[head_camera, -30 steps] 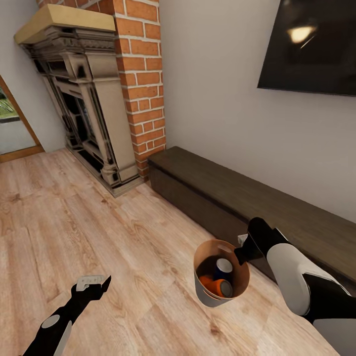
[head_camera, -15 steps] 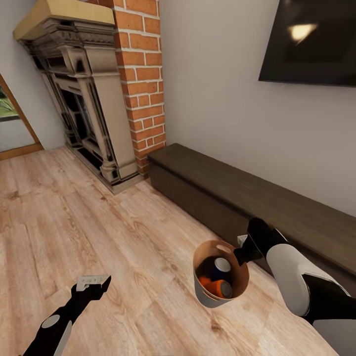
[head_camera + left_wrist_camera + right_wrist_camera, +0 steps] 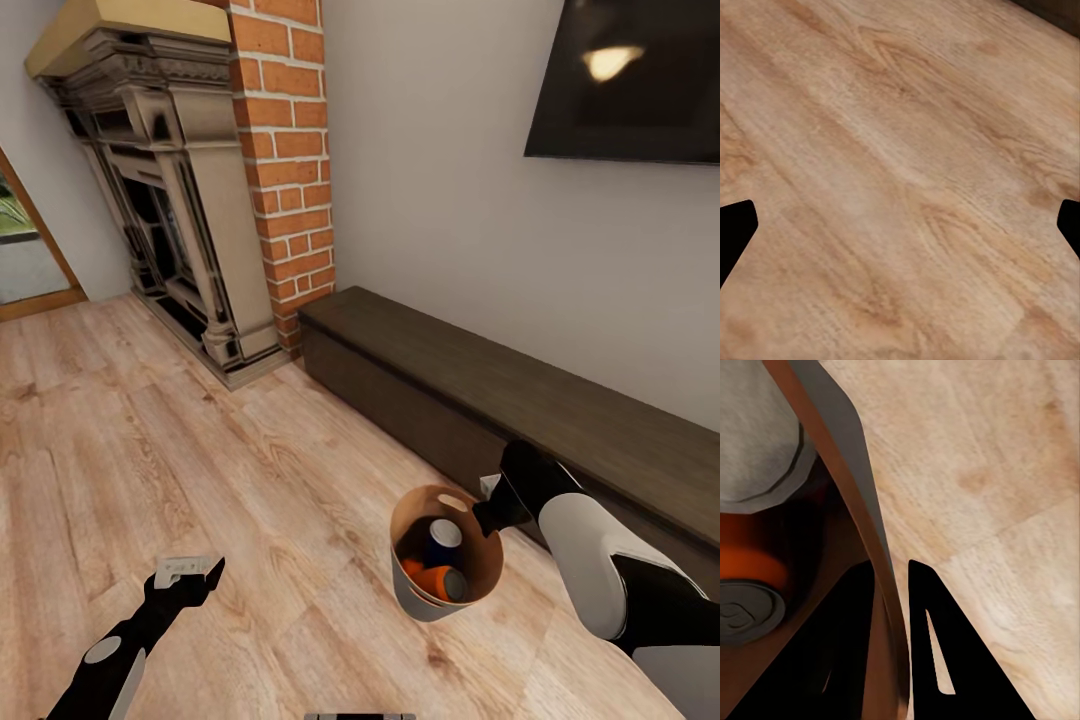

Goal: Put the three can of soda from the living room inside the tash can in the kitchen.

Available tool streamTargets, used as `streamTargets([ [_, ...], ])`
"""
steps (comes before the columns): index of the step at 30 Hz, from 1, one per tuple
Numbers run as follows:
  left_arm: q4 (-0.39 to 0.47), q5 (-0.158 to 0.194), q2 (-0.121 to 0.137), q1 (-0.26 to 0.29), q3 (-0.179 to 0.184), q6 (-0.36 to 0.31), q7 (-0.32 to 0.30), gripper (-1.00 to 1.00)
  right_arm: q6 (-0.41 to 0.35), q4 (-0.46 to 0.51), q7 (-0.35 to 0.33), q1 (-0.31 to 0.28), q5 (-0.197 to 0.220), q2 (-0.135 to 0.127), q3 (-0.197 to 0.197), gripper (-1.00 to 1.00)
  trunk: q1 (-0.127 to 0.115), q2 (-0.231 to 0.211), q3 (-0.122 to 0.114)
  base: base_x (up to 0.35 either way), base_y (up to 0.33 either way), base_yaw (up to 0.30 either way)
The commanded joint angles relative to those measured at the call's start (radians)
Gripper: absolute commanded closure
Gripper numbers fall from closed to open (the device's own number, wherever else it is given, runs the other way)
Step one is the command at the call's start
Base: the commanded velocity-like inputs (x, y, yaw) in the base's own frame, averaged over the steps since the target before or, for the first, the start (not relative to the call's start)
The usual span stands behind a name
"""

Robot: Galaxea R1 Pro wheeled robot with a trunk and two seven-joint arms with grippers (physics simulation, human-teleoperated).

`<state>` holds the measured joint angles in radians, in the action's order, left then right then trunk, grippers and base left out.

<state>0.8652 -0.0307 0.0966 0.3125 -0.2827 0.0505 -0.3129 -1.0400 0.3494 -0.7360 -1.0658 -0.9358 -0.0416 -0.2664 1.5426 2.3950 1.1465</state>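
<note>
Right gripper [image 3: 487,516] clamped on rim of trash can [image 3: 420,598], one finger each side of the wall. Can held above wood floor [image 3: 250,480] beside dark cabinet [image 3: 520,400]; soda cans [image 3: 445,580] inside. Left gripper [image 3: 185,572] spread wide, empty.

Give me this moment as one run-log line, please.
room: living room | right tool: shut on bin rim | cans: inside bin | left tool: open, empty

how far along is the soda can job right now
Done: soda cans lie inside the trash can; two tops show clearly, a third is uncertain. In hand: the right gripper pinches the bin's wall. Left: carrying it out of the living room, past the fireplace, to the kitchen.
</note>
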Motion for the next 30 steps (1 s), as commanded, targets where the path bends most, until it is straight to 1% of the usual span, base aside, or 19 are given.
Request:
streamTargets([
  [1,0.000,0.000,0.000,0.000,0.000,0.000,0.000,-1.00,-0.007,-0.001,-0.003,0.000,0.021,0.000,-0.004,1.00,0.000,0.000,0.000,0.000,0.000,0.000],
  [10,0.000,0.000,0.000,0.000,0.000,0.000,0.000,-1.00,-0.007,-0.004,-0.003,0.003,0.022,0.000,-0.003,1.00,0.000,0.000,0.000,0.000,0.000,0.000],
  [23,-0.001,0.000,0.000,0.000,0.000,0.000,0.000,-1.00,-0.007,-0.002,-0.003,0.016,0.012,0.000,-0.001,1.00,0.050,0.091,0.041,0.000,0.000,0.000],
  [30,-0.001,0.000,0.000,0.000,0.000,0.000,0.001,-1.00,-0.007,0.005,-0.003,0.018,0.012,-0.001,-0.003,1.00,0.050,0.091,0.041,0.000,0.000,0.000],
])
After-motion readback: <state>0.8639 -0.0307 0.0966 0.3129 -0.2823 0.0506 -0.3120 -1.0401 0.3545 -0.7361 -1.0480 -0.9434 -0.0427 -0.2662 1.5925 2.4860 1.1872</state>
